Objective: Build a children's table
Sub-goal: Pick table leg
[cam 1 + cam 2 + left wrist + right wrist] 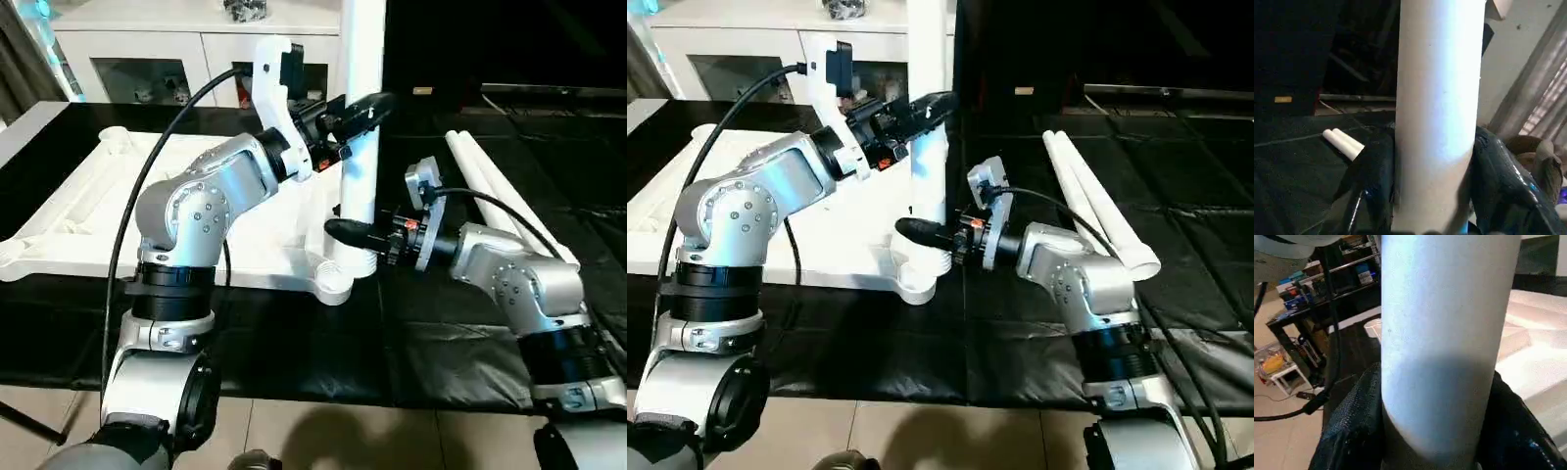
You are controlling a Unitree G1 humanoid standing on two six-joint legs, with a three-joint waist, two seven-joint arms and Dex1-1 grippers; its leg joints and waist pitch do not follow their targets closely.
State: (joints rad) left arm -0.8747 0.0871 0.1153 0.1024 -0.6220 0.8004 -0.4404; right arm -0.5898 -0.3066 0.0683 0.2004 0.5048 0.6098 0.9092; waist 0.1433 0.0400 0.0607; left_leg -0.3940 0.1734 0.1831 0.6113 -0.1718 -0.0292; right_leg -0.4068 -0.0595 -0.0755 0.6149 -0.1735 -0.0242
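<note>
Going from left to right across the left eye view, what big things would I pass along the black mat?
Flat white plastic tabletop lying ribbed side up → upright white round leg held near its corner socket → two loose white tapered legs lying on the black mat.

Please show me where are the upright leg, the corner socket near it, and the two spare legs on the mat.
upright leg [359, 147], left eye view, middle of its shaft.
corner socket [336, 282], left eye view, its round outer rim.
spare legs [1097, 211], right eye view, the middle of the pair.

Upright leg [361, 117] runs past the top edge; lower end not in the socket.
</note>
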